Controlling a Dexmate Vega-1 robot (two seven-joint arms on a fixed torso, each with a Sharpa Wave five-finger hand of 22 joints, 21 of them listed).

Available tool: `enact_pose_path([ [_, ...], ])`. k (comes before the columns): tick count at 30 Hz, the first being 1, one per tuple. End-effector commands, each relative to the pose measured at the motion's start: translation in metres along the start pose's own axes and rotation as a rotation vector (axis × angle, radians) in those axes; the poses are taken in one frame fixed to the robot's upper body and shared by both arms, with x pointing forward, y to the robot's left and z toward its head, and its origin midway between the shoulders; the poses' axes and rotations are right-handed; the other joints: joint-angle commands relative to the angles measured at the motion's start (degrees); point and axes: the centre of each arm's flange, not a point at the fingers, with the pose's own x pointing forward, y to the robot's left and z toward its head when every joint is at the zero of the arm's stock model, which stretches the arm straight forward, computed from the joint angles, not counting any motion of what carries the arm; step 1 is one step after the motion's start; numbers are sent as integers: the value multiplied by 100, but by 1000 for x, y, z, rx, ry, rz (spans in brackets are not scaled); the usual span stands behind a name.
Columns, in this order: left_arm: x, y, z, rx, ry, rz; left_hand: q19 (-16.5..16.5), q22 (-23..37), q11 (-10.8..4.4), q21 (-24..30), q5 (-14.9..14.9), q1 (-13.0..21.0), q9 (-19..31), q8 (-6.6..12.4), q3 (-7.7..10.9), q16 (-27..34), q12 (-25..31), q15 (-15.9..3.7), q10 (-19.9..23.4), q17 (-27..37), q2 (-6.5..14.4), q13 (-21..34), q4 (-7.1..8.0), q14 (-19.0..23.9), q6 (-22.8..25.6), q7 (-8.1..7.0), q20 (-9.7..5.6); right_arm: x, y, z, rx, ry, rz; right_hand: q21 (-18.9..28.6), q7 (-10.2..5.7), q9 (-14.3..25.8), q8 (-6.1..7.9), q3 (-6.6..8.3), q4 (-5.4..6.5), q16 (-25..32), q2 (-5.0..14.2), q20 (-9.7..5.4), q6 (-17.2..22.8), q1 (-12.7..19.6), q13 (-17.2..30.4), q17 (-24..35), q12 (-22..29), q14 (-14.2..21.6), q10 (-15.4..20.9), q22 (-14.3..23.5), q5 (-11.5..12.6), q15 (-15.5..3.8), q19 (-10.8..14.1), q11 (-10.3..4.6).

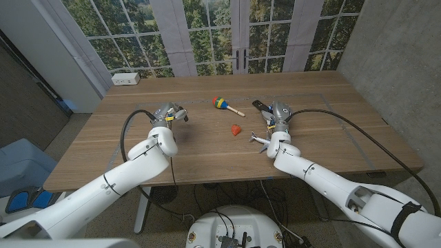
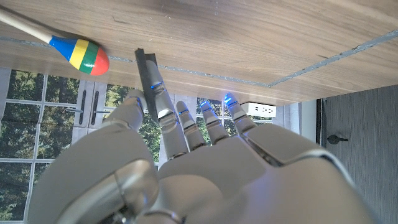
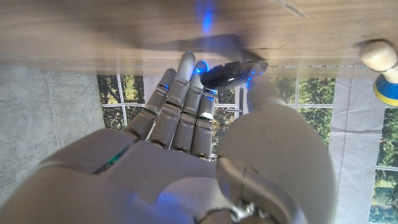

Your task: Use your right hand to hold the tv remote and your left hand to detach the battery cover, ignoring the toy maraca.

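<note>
1. Wooden tabletop (image 1: 207, 148), brown and long-grained, carries everything here: I count one remote, one maraca, one small red piece, one white toy airplane and one white power strip.
2. My right hand (image 1: 278, 117) is nearest on the right side. In the right wrist view, my thumb and fingers (image 3: 186, 87) close around the near end of the slim black tv remote (image 3: 231, 73), so I am holding it.
3. That single remote (image 1: 259, 105) sticks out beyond my right hand, toward the table's far side, its far tip just short of the maraca's handle.
4. My left hand (image 1: 168, 115) stands apart on the left side, well away from the remote, with a thin dark piece between its thumb and index finger. In the left wrist view its fingers (image 2: 208, 118) reach out straight and slightly spread.
5. One small red object (image 1: 236, 129) lies between my two hands, closer to the right one; I cannot tell what it is.
6. One toy maraca (image 1: 222, 104) with a striped red, yellow, green and blue head and pale wooden handle lies farther out, near the middle.
7. One white power strip (image 1: 126, 79) sits at the far left corner.
</note>
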Motion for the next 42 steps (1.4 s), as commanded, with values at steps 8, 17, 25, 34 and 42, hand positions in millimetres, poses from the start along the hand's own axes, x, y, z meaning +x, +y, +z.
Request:
enact_pose_path([
  [8,8,-9,1,104,31,-45,15,5,82,-150,-17,580,-63,-269,-19,-54,-55,-234,-70,0,-292,9,-38,-16,-347,-74,75,6,6,-1,-30,26,49,26,-818,-1,-23,66,-2,-28,451,28,771,411,-30,58,-41,-31,1120,15,-44,-715,-64,-1049],
  [17,18,-10,3,168,103,-214,-163,22,336,-364,-31,385,-149,-655,-404,-81,-136,-97,-382,46,-586,14,142,-220,-877,244,180,7,5,-1,-25,24,45,33,-808,-15,-32,61,-4,-29,456,39,775,410,-17,90,-43,-11,1114,13,-79,-713,-70,-1054],
  [25,23,-10,5,232,104,-306,-474,39,541,-624,-26,-135,-259,-1158,-774,-107,-177,129,-859,71,-787,16,256,-624,-1495,441,297,6,5,0,-28,19,44,42,-807,-27,-43,63,-12,-41,458,49,772,417,-35,112,-58,-7,1121,12,-107,-718,-67,-1041],
  [34,18,-5,5,197,50,-263,-610,56,770,-849,13,-479,-329,-1925,-978,-102,-193,281,-1498,62,-885,19,222,-941,-3454,25,425,4,3,0,-27,7,36,52,-871,-48,-148,55,-2,-92,448,110,558,382,-98,139,-201,-52,883,11,-186,-687,-85,-995],
  [42,13,-2,5,163,2,-204,-679,62,704,-916,17,-578,-338,-1925,-1010,-105,-213,332,-1866,64,-874,20,220,-1076,-4116,-76,485,2,1,-2,-19,-10,44,-26,-640,-169,-1154,-447,350,-795,25,538,-1398,-946,-518,-215,-1310,-1135,-989,13,-347,-363,-298,-616],
])
